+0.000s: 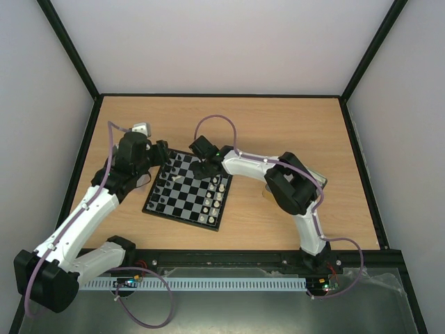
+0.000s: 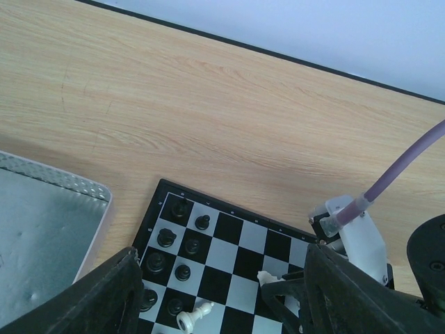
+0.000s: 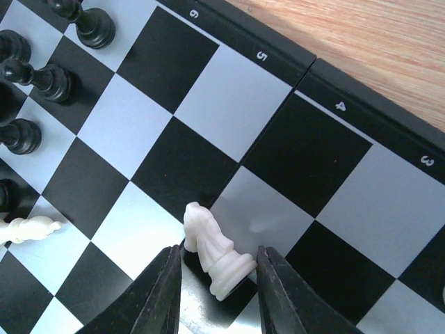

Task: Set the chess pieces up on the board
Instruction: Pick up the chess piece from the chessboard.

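Observation:
The board point(image 1: 182, 196) lies left of the table's middle. Black pieces point(image 1: 163, 186) stand along its left side and cream-white pieces point(image 1: 217, 195) along its right side. My right gripper point(image 3: 221, 261) is open and low over the board's far edge, its jaws on either side of a cream-white knight point(image 3: 212, 254) that lies tipped on its side. That knight also shows in the left wrist view point(image 2: 268, 278). Another white piece point(image 2: 193, 316) lies on its side near the black rows point(image 2: 167, 238). My left gripper point(image 2: 222, 268) is open and empty above the board's far left corner.
A shallow silver tin point(image 2: 42, 229) sits just left of the board. The right arm's wrist and purple cable point(image 2: 354, 236) reach in over the board's far edge. Bare wood table point(image 1: 278, 125) lies beyond the board, and black frame rails point(image 1: 222, 94) edge the table.

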